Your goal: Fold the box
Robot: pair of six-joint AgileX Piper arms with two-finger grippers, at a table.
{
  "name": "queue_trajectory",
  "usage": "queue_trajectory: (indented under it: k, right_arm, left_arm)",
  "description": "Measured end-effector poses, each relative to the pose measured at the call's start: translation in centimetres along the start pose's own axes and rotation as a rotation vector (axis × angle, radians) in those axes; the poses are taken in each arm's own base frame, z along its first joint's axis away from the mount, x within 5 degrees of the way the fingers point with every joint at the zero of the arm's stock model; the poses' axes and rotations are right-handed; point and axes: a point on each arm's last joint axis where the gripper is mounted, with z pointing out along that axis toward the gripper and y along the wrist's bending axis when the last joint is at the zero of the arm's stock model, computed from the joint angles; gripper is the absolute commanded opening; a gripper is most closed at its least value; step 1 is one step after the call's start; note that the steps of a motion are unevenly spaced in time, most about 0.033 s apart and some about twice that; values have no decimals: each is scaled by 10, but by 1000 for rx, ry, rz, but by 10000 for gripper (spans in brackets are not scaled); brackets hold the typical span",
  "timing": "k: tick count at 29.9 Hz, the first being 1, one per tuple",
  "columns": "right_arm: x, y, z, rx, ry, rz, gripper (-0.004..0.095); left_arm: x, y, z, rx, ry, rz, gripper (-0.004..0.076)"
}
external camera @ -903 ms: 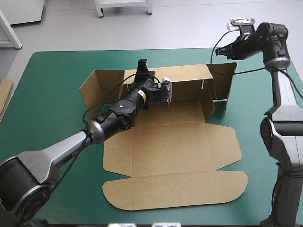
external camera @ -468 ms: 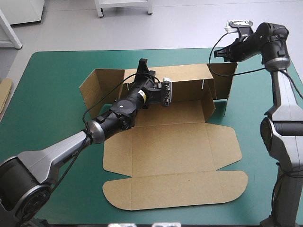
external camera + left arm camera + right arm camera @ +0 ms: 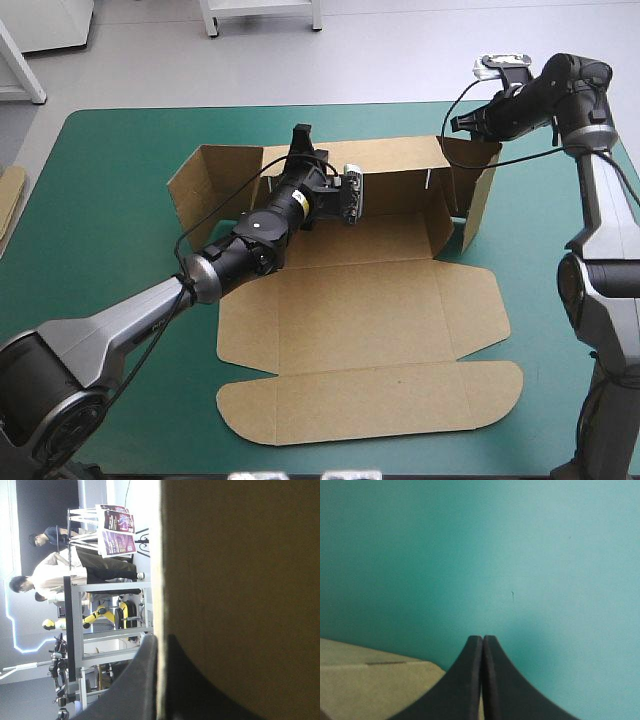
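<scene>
The box (image 3: pixel 370 310) wall pinched in left jaws; right jaws beside it

**Matt board, matt cover, dull black fingers**

The box (image 3: pixel 370 310) is plain brown board, matt all over. Seen close, it has a fine paper grain and a paler cut edge. The teal-green cover (image 3: pixel 110 200) is smooth and matt, with no shine. On the right gripper (image 3: pixel 482 642) the 2 black fingers (image 3: pixel 465 685) look smooth, like plastic or rubber, with only a dull sheen. The left gripper (image 3: pixel 160 640) has the same finish. The left arm (image 3: pixel 120 320) and the right arm (image 3: pixel 600 240) have smooth grey shells with a soft satin gloss, and their black joints shine a little.
</scene>
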Motion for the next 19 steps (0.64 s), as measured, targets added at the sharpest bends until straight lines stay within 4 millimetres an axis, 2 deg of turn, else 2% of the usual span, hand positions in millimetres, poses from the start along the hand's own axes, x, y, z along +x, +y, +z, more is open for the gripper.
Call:
queue_trajectory:
  k: [6,13,19]
  right_arm:
    - [13,8,-15,-24,28,-11,-19]
    - [28,16,-12,-108,72,-21,-19]
    - [33,23,-22,-150,62,-56,-17]
  left_arm:
    - [0,0,0,0,0,0,-8]
    - [0,0,0,1,0,-1,-9]
    - [0,-1,0,2,1,-1,-8]
